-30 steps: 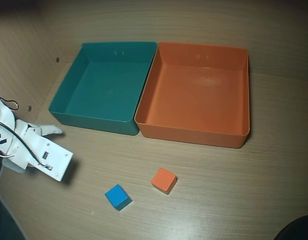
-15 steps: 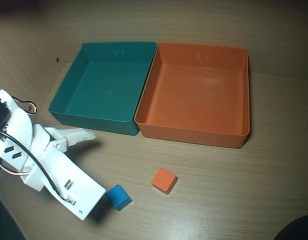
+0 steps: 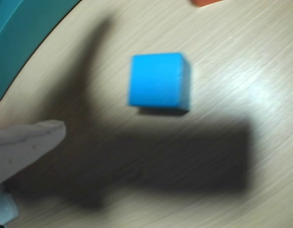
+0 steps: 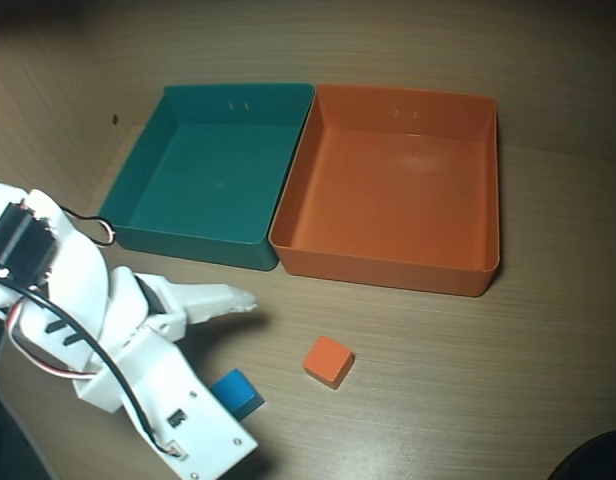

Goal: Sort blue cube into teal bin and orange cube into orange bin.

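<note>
The blue cube (image 3: pixel 158 80) rests on the wooden table and fills the middle of the wrist view. In the overhead view the blue cube (image 4: pixel 240 392) is partly covered by the arm's white camera plate. The orange cube (image 4: pixel 328 360) lies to its right, free. My gripper (image 4: pixel 243 304) hangs just above-left of both cubes, pointing down, open and holding nothing. Only one pale finger (image 3: pixel 27 142) shows in the wrist view, left of the blue cube and apart from it. The teal bin (image 4: pixel 138 170) and orange bin (image 4: pixel 493 200) stand side by side behind, both holding nothing.
The white arm (image 4: pixel 98 330) with its black cable crosses the lower left of the table. A dark object (image 4: pixel 598 458) sits at the bottom right corner. Bare wood lies right of the orange cube.
The arm has swung out from the left edge toward the cubes. Its camera plate now covers part of the blue cube. Neither cube nor bin has moved.
</note>
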You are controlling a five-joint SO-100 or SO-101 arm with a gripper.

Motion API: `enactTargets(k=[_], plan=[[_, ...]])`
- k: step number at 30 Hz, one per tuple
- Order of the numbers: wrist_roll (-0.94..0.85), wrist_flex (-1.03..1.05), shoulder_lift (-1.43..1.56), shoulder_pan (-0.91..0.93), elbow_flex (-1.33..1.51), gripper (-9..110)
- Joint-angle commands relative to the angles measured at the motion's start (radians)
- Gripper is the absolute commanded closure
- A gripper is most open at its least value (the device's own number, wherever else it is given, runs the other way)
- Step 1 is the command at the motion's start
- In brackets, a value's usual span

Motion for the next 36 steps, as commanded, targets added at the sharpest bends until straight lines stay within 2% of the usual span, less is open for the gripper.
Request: enactTargets(k=[1, 8, 36], plan=[[-0.021, 0.000, -0.040, 0.005, -0.124, 55], [-0.126, 0.014, -0.155, 0.017, -0.163, 56], [-0.135, -0.003, -0.350, 0.034, -0.215, 56]])
